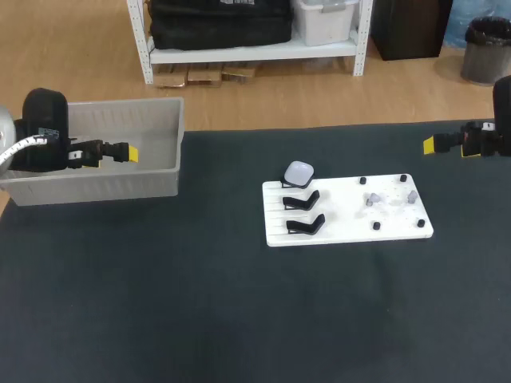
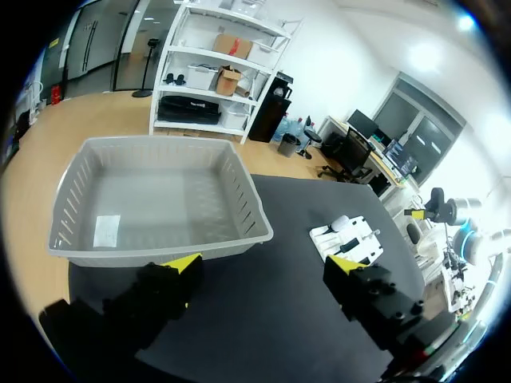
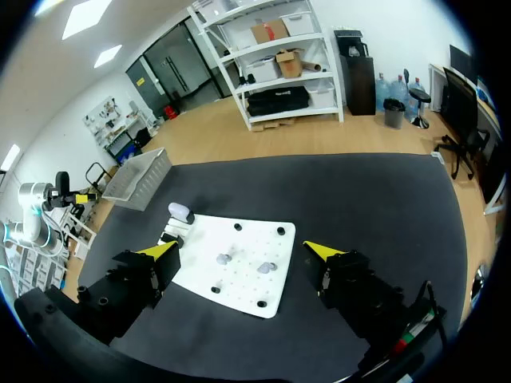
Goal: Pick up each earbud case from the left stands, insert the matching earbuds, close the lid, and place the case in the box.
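Note:
A white earbud case sits on the rearmost of three black stands at the left end of a white board. The other two stands hold nothing. Two small grey earbuds lie on the board's right half. My left gripper hangs open over the grey box, nothing in it. Off the board's far right, my right gripper is open and holds nothing. Ahead of my right gripper, its wrist view shows the case and earbuds. My left gripper faces the box and the case.
Several black pegs stand on the board's right half. The box holds only a white label. Dark tabletop lies open in front of the board and between board and box.

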`<state>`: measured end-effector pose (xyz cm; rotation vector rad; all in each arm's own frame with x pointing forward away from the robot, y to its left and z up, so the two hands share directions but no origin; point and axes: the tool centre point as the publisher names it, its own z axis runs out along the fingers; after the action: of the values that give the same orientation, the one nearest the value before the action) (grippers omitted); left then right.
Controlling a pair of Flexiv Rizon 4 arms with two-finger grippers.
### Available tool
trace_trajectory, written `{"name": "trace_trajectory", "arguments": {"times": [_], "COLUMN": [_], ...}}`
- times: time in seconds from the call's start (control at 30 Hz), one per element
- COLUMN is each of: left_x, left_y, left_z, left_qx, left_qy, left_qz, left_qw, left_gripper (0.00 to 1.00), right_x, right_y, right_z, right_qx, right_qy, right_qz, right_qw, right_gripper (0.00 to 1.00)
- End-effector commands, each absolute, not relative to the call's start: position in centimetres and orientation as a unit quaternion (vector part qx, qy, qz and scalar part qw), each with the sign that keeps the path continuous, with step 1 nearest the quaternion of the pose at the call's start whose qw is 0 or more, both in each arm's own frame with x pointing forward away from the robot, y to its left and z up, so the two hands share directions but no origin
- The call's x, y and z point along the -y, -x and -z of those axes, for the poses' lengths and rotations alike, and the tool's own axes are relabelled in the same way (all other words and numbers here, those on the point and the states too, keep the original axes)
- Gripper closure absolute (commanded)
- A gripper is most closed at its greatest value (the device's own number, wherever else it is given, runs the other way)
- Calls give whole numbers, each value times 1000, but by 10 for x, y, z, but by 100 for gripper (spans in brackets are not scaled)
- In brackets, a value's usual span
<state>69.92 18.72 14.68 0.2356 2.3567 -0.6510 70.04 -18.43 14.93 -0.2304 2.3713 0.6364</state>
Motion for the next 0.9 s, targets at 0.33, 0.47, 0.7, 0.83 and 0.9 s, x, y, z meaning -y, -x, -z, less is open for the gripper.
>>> {"name": "trace_trajectory", "arguments": {"times": [0.33, 0.47, 0.7, 0.83, 0.9], "left_x": [-181, -176, -158, -158, -158], "left_y": [-711, -711, -716, -716, -716], "left_z": [-174, -180, -185, -185, -185], "left_qx": [-750, -636, -565, -565, -565], "left_qy": [-306, -459, -563, -563, -563], "left_qz": [243, 254, 269, 269, 269], "left_qw": [534, 566, 540, 540, 540], "left_gripper": [0, 0, 0, 0, 0], "right_x": [184, 184, 184, 184, 184], "right_y": [-701, -701, -701, -701, -701], "right_z": [-149, -149, -149, -149, -149], "right_qx": [-907, -907, -907, -907, -907], "right_qy": [88, 88, 88, 88, 88], "right_qz": [-243, -243, -243, -243, -243], "right_qw": [331, 331, 331, 331, 331], "right_gripper": [0, 0, 0, 0, 0]}}
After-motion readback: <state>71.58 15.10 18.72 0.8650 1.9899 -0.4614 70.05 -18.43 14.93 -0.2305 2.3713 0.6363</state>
